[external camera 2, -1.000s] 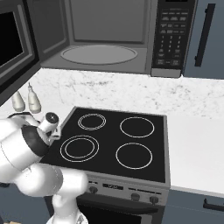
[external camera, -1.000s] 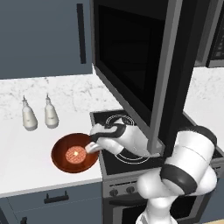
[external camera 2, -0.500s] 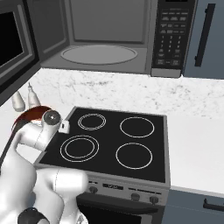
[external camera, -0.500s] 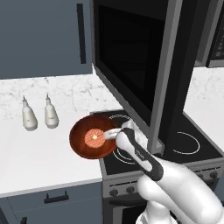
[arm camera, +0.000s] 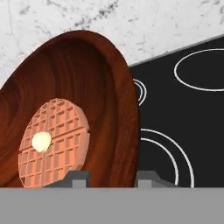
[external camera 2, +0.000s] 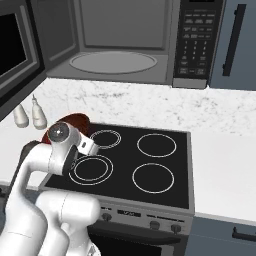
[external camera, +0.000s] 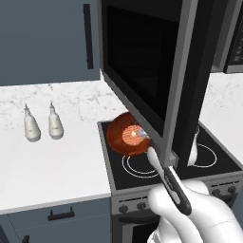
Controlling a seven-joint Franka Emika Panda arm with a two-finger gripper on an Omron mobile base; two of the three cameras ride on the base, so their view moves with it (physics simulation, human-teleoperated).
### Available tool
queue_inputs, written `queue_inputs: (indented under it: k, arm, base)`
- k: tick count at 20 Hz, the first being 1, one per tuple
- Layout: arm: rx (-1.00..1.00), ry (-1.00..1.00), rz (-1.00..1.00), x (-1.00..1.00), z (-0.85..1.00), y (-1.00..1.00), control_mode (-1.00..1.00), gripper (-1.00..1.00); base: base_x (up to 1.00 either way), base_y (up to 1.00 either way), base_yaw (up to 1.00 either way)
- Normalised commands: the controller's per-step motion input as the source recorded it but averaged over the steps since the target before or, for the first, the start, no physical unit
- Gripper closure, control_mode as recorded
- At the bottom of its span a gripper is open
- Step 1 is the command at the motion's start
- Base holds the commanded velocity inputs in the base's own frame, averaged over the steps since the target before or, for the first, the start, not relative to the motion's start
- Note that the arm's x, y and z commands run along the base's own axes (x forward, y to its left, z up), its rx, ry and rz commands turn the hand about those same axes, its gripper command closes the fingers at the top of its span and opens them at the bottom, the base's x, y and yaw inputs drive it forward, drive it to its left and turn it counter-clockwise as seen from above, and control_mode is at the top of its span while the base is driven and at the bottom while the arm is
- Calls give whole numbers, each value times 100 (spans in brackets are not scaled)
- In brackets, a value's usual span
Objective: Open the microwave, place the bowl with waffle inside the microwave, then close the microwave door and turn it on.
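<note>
Carrying step in hand: microwave point(external camera 2: 115, 45) already stands open w/ its cavity and turntable bare, microwave door point(external camera: 156, 71) swung out wide to the left over the stovetop point(external camera 2: 135, 165). Next move, as I judge it: lift the load up and over the front of the cavity, then forward onto the turntable, levelling it on the way.

Door is the main thing in the way, its lower edge hangs just beside the arm and the load; the rise needs to clear it. Bench point(external camera: 52, 161) to the left w/ two bottles point(external camera: 42, 124), well apart, no bother.

Bowl point(external camera: 124, 134) is off the surface, above the stovetop's back-left ring, tilted steeply on edge. Hand point(arm camera: 107, 177) is part closed, pinching the bowl's rim, one finger each side.

Waffle point(arm camera: 53, 140) lies inside the bowl, could slide if tilt stays.
</note>
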Motion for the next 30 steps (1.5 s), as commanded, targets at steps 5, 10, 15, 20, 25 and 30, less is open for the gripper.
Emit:
queue_inputs:
  k: [5, 10, 15, 20, 25, 30]
  arm:
    - [15, 29, -35, -33, 99, -100, -100, 100]
    - [24, 14, -25, -72, 100, -100, -100, 100]
    - [31, -1, -17, -86, 100, -93, -100, 100]
    - [36, -20, -12, -65, 100, -27, -100, 100]
    - [16, -26, -12, -13, 100, 7, -100, 100]
    - [-11, -19, -17, 36, 97, 47, -100, 100]
  base:
    - [0, 0, 0]
    - [0, 0, 0]
    - [0, 0, 0]
    - [0, 0, 0]
    - [0, 0, 0]
    - [0, 0, 0]
